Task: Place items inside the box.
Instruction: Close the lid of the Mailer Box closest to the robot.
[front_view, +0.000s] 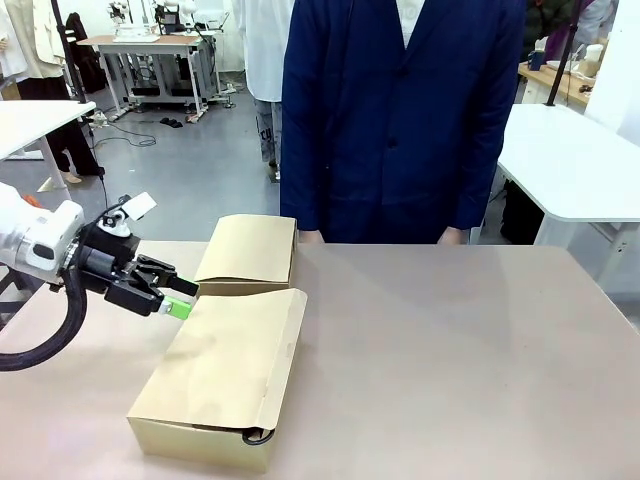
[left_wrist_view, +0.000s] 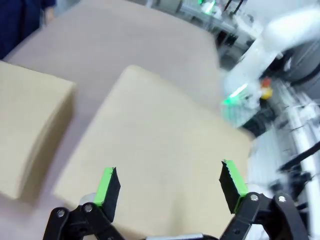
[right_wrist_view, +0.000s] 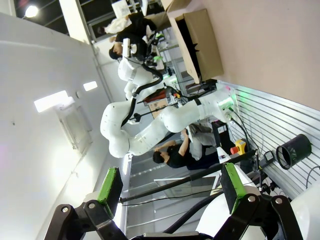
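Matte tabletop (front_view: 450, 350), flat-lidded, seemingly cardboard box (front_view: 225, 375)

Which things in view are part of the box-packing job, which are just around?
Job:
- cardboard box, front flap folded down over it, second closed box behind it
- left gripper, open, at the box's left edge
- right gripper, open, raised off the table

Just around:
- person in navy coat at the far side
- table

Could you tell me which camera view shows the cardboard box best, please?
The front view: the whole cardboard box shows, flap folded over, beside the left gripper. The left wrist view gives a blurred close-up of its top; the right wrist view shows one side.
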